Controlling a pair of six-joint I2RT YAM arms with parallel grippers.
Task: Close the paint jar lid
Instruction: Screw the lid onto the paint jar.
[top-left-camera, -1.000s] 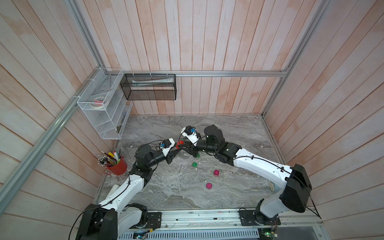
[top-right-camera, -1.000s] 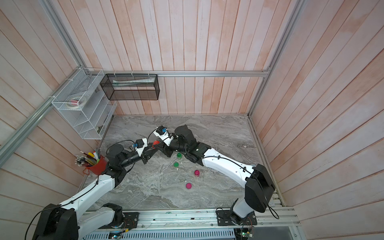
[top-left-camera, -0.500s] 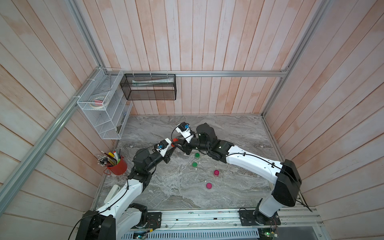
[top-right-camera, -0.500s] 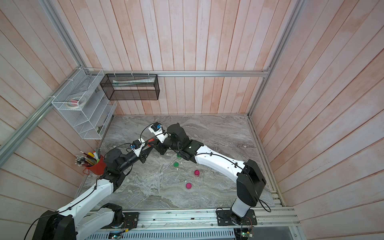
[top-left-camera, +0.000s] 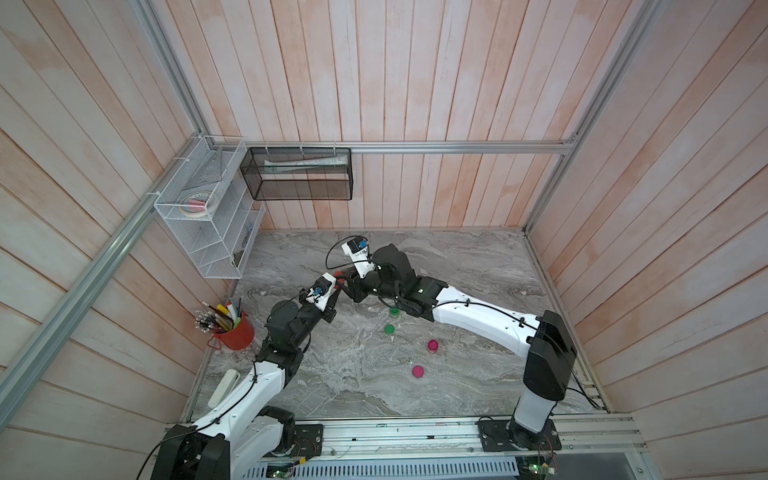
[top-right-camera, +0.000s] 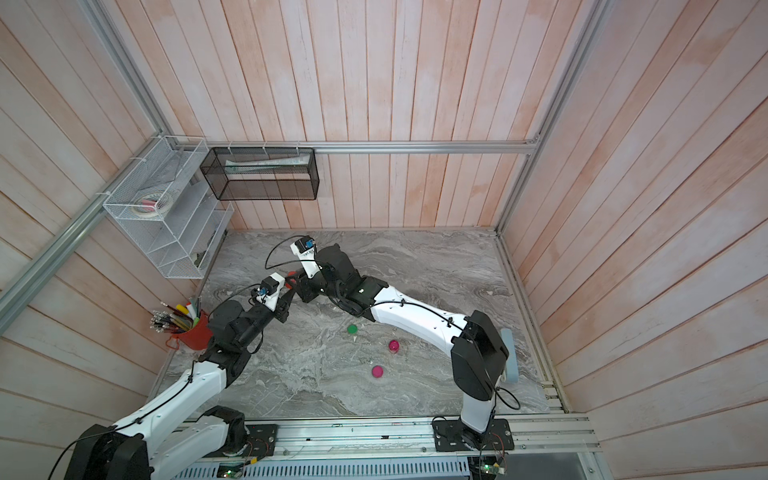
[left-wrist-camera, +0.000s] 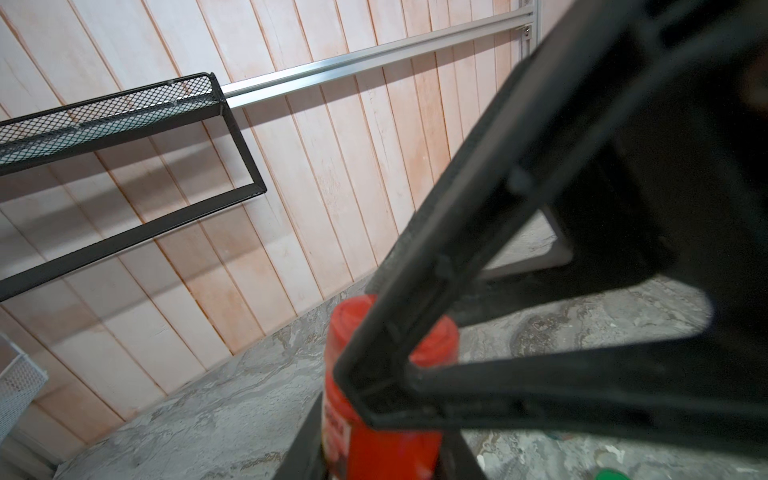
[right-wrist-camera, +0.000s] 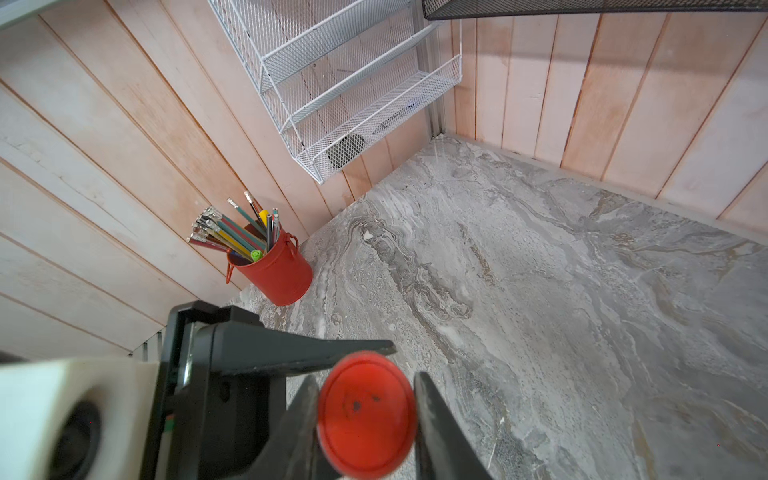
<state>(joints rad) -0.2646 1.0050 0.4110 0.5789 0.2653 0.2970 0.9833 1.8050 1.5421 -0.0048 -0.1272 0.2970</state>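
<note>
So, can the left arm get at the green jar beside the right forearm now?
Probably not: the left gripper is shut on the red jar, and the right arm hangs close over the green jar.

We see grey marble tabletop (top-left-camera: 478, 266). On it:
- Left side, by wall: red pencil cup (top-left-camera: 236, 333), upright, packed w/ pencils + markers.
- Mid-table: rear green piece (top-left-camera: 394, 311), partly under arm; front green piece (top-left-camera: 389, 329) just beside it.
- Nearer front: rear pink piece (top-left-camera: 433, 345) and front pink piece (top-left-camera: 417, 371), near each other. Jars or lids, we can't tell.
- Left-front edge: white oblong obj (top-left-camera: 224, 388).
- Right edge, in a top view: grey-blue obj (top-right-camera: 513, 365), half hidden.
</note>
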